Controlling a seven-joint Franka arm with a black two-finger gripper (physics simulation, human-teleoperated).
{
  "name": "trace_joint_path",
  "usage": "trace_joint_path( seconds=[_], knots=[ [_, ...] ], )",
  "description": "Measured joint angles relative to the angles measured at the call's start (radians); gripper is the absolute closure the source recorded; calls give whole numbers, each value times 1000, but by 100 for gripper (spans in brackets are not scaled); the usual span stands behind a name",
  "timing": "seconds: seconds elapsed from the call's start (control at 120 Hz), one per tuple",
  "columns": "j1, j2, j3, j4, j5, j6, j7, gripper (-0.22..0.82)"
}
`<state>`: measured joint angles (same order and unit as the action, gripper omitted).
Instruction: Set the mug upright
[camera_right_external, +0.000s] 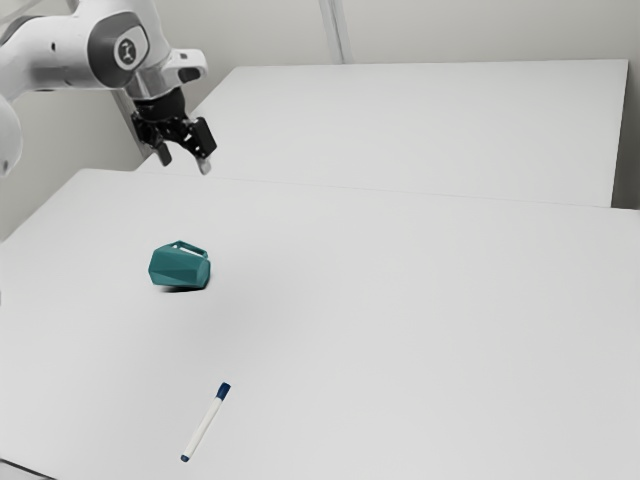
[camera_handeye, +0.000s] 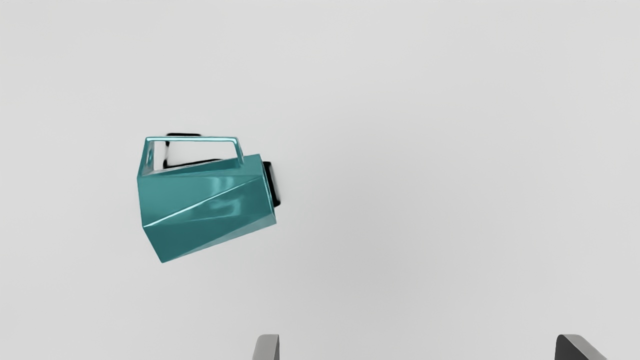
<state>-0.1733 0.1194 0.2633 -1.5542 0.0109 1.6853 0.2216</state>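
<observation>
Now, fingers (camera_right_external: 204, 165): hanging open
Mug (camera_right_external: 180, 268): lying sideways, exterior view's 6 o'clock from them
Righting: pending; needing descent, grip, tilt

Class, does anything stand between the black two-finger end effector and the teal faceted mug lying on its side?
Nothing visible stands between the open end effector and the mug. The slim white, blue-capped marker lies beyond the mug, off that path.

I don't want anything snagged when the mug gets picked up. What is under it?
The mug lies on its side on the white table, with a dark shadow at its edge. The patch directly beneath is covered, so I cannot tell what it hides.
</observation>
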Motion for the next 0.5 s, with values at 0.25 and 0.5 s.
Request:
trace_joint_path(
  seconds=[0.25, 0.5],
  knots=[
    [-3, -64, 66, -101, -54, 53, -4, 0],
    [3, -285, 179, -494, -179, 283, 3, 0]
  ],
)
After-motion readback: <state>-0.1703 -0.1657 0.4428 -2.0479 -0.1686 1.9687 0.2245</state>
